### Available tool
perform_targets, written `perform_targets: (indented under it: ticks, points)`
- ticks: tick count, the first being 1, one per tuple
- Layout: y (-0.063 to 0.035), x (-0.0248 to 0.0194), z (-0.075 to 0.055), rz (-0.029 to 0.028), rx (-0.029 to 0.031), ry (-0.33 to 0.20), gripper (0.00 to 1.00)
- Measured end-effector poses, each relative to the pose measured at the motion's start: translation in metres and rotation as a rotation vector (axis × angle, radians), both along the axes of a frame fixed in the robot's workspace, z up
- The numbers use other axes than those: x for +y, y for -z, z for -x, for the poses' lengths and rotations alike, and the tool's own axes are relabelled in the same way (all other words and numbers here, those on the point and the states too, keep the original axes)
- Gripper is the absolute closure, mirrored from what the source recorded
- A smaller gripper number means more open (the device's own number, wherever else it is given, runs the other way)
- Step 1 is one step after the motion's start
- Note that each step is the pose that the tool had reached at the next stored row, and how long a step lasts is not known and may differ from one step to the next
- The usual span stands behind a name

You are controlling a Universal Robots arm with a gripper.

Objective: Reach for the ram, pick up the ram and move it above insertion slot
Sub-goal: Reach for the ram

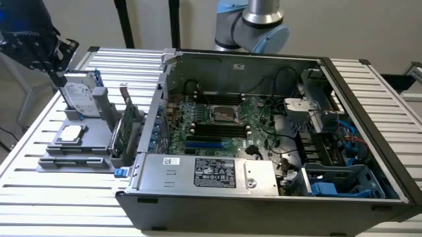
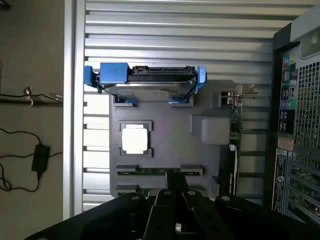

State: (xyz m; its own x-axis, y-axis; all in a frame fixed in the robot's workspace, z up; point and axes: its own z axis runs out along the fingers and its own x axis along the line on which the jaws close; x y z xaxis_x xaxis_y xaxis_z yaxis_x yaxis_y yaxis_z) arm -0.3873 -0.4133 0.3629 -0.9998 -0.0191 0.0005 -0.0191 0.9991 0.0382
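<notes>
Jaws of the gripper (image 2: pixel 175 177) look pressed together, empty, above the gray parts holder (image 2: pixel 170 150) on the slatted tabletop (image 2: pixel 175 35). The ram (image 2: pixel 145 171) lies flat in a holder slot, close beneath them.

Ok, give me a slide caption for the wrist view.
Gripper hovers over the grey holder, nearest the ram; hard drive and processor sit alongside.

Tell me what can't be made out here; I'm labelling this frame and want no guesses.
The ram, wrist view: middle hidden behind the gripper; chips too small.
The memory slots, exterior view: too dark to tell which are free.
The expansion card, exterior view: seen edge-on, face hidden.
</notes>
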Motion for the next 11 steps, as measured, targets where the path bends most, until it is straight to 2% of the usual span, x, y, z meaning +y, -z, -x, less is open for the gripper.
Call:
perform_targets:
  ticks: [11]
  points:
    - [0.0, 0.0, 0.0, 0.0, 0.0, 0.0, 0.89]
